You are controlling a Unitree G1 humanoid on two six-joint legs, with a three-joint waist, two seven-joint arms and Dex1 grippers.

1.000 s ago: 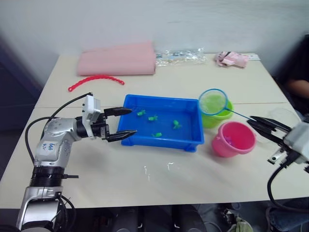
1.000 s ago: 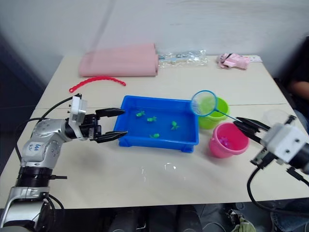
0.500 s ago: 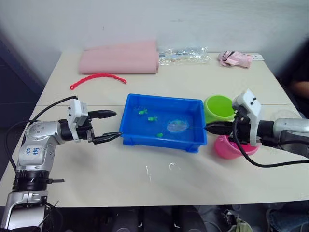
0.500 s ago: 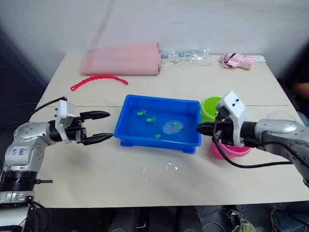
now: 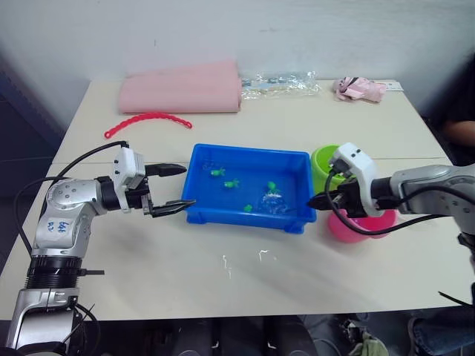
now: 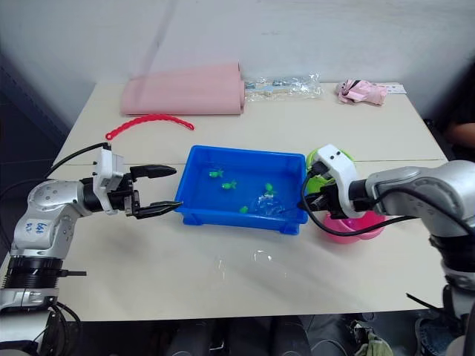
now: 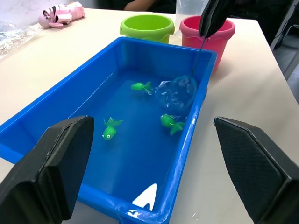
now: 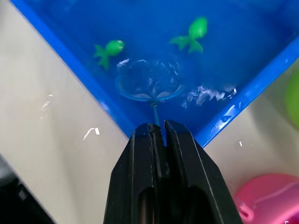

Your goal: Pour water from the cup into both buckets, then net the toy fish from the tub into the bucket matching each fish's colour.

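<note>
With the right gripper clamped on the handle of the net, whose hoop is dipped in the tub mid-table, only green fish seem left to net, while the left gripper waits open by the tub's left wall.

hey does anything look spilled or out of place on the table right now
A few small wet glints lie on the table in front of the tub, likely splashed water. Otherwise nothing stands out: both buckets are upright, and the right gripper holds the net dipped in the tub.
</note>
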